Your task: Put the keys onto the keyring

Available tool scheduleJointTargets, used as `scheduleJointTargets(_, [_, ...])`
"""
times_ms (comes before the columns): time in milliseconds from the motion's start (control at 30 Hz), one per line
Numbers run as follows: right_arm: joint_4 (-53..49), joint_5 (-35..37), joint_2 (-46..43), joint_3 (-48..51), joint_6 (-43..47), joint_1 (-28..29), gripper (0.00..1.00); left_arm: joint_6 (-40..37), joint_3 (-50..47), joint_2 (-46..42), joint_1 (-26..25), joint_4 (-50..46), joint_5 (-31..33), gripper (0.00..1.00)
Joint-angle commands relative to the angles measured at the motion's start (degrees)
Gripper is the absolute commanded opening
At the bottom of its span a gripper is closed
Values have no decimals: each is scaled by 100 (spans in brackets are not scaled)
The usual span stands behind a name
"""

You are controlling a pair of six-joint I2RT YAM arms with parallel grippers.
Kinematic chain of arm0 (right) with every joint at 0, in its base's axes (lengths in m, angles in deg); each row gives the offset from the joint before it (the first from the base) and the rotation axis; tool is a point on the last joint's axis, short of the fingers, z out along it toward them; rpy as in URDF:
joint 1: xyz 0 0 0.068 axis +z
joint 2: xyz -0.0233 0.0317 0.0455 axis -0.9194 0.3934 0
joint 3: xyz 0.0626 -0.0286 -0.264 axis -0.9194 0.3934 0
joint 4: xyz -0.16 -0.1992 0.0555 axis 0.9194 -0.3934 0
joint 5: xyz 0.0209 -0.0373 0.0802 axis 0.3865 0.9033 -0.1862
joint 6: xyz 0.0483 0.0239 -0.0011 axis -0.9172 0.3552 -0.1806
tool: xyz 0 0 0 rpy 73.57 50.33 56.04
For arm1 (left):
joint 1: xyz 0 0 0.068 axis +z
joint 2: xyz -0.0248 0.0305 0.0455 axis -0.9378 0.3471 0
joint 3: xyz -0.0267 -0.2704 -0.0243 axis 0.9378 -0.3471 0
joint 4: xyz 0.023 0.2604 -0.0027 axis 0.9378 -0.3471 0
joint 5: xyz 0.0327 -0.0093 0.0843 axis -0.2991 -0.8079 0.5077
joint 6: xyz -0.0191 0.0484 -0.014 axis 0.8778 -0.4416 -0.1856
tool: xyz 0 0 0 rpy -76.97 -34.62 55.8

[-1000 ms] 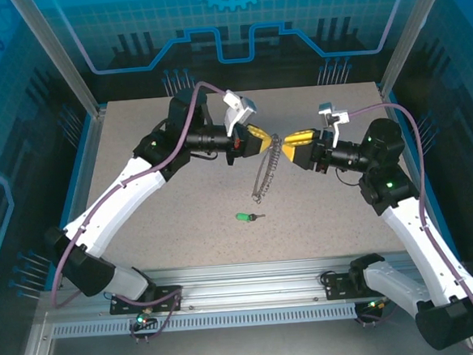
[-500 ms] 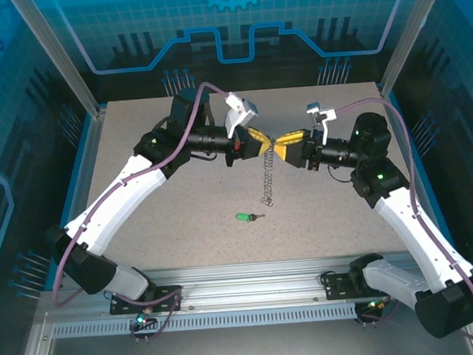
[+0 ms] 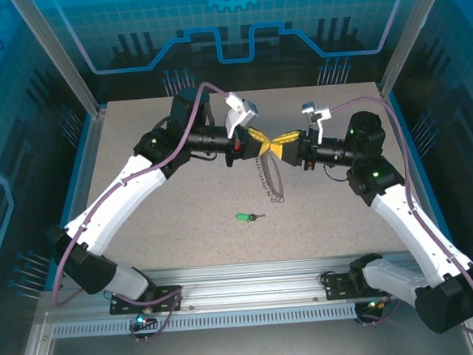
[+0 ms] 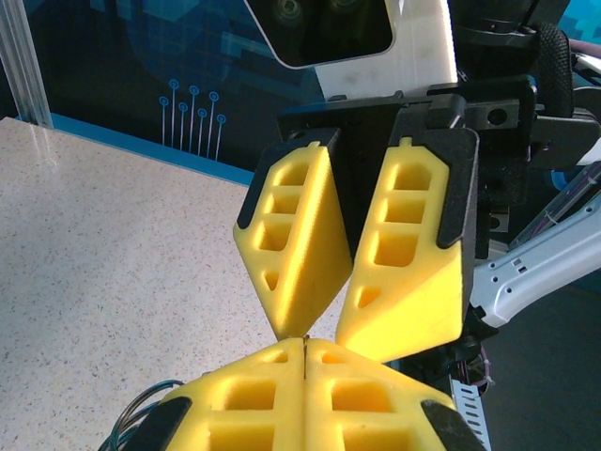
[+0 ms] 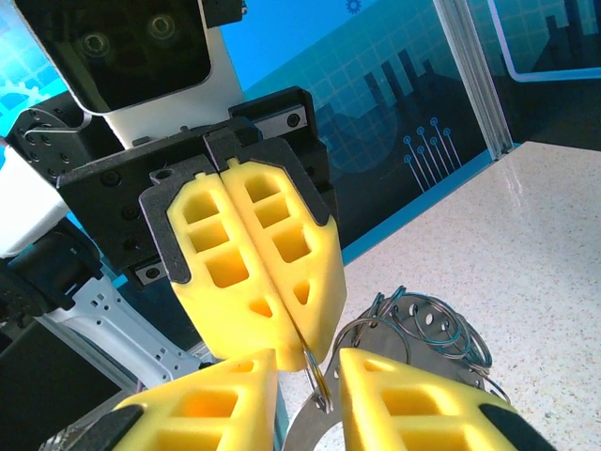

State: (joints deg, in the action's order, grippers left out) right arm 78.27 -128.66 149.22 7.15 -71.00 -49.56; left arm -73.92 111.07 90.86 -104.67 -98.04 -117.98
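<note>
**Item 1: left claw** (image 3: 265, 140). Mine, raised above the middle of the bench (image 3: 191, 221), closed flat, pad against pad. A thin wire of the keyring (image 5: 413, 324) is nipped at the very tips, and the rest hangs free below.

**Item 2: right claw** (image 3: 280, 143). Also mine, nose to nose with the left, tips almost touching it. A narrow gap shows between its fingers (image 5: 404, 399). The pinched wire stands in that gap, and I cannot tell whether either pad touches it. As I read it, this claw holds nothing.

**Item 3: keyring.** Several thin bluish-silver loops bunched together, with a large flat metal ring dangling toward the bench.
- Handling: judged light, springy in the loops and stiff in the flat ring. It is bare metal, so it is likely to slip or swivel in soft pads.
- Best hold: across a single wire close to the tips, with the second claw right beside the first so a coil can be pried apart.

**Item 4: key** (image 3: 244, 217). Green head and short metal blade, lying flat on the bench. It is nearer to me than the hanging keyring and well apart from both claws. It is not yet on the ring.
- Handling: judged very light, stiff and easily flicked away.
- Best hold: wherever its eye stays free. The eye is too small to make out.
</note>
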Motion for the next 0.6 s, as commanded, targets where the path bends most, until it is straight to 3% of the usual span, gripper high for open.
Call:
scheduleJointTargets(0, [126,16,37,-145,27,89,23,24,201,-83,27,125,-228,0])
scheduleJointTargets(300, [111,-47,11,-93,113,109,0,63,201,-76,17,203,-221,0])
scheduleJointTargets(467, [139,-62,6,-49,106,107,1,98,202,-67,18,229,-241,0])
scheduleJointTargets(500, [127,-58,17,-49,106,104,8,106,201,-63,23,237,-246,0])
scheduleJointTargets(567, [126,-68,35,-49,115,108,11,123,184,-73,20,260,-245,0])
